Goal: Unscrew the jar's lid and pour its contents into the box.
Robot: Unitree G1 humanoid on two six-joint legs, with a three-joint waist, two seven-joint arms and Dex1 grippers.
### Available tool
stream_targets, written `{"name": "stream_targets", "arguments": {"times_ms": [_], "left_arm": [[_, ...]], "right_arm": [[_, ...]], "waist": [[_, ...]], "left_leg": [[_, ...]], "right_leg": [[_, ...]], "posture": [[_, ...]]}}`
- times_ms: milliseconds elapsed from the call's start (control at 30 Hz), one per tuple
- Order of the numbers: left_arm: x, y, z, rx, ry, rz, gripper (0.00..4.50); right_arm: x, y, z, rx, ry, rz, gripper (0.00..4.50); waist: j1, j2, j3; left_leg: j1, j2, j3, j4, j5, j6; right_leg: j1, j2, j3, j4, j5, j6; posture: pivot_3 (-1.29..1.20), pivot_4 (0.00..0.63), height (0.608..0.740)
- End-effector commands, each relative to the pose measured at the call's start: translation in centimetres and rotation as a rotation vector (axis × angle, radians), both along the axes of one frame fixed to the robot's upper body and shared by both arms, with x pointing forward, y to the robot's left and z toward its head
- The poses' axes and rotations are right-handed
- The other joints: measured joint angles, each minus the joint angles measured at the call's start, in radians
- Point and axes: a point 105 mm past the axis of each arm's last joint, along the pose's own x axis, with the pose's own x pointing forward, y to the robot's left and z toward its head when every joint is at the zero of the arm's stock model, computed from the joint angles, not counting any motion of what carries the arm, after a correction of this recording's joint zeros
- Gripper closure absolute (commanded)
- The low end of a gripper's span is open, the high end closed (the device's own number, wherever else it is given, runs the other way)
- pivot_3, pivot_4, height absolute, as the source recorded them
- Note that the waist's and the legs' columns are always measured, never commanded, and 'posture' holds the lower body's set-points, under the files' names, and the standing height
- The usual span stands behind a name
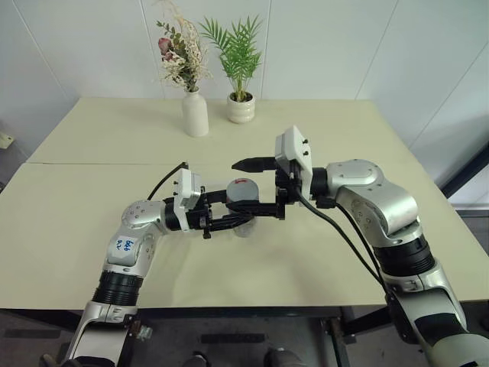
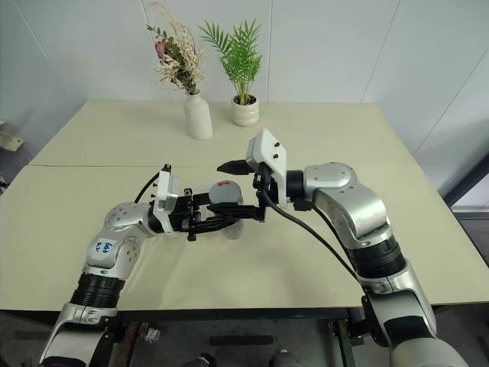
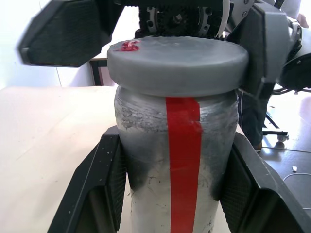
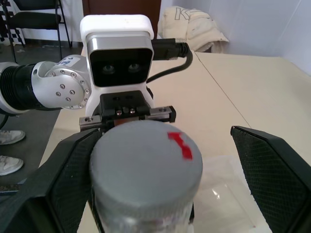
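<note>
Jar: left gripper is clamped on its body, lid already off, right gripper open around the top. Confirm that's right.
Not quite. The lid is on the jar, as the left wrist view shows. The rest holds: the left gripper is shut on the jar's body, and the right gripper stands open on either side of the lid.

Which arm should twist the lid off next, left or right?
Right. The right gripper stands open with its fingers either side of the lid, ready to close and turn. The left gripper is shut on the jar, holding it upright, so it should stay put.
</note>
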Motion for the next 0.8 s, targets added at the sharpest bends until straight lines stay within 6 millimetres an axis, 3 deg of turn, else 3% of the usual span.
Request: {"name": "stream_targets", "arguments": {"times_ms": [33,600,800], "left_arm": [[-0.4,0.1,0.6,-0.004,-0.030,-0.016,2.37],[-0.2,0.2,0.6,-0.003,-0.030,-0.015,2.37],[-0.2,0.1,0.6,-0.002,-0.034,-0.018,2.37]], "right_arm": [[0.1,-1.8,1.6,0.036,-0.047,-0.069,0.00],[0.0,-4.7,1.0,0.003,-0.026,-0.187,0.00],[-1.4,-4.6,0.7,0.000,-0.001,-0.150,0.00]], "waist": [[0.000,0.000,0.000],[0.000,0.000,0.000],[0.001,0.000,0.000]], "left_leg": [[0.000,0.000,0.000,0.000,0.000,0.000],[0.000,0.000,0.000,0.000,0.000,0.000],[0.000,0.000,0.000,0.000,0.000,0.000]], "right_leg": [[0.000,0.000,0.000,0.000,0.000,0.000],[0.000,0.000,0.000,0.000,0.000,0.000],[0.000,0.000,0.000,-0.001,0.000,0.000]], "posture": [[0.00,0.150,0.740],[0.00,0.150,0.740],[0.00,0.150,0.740]]}}
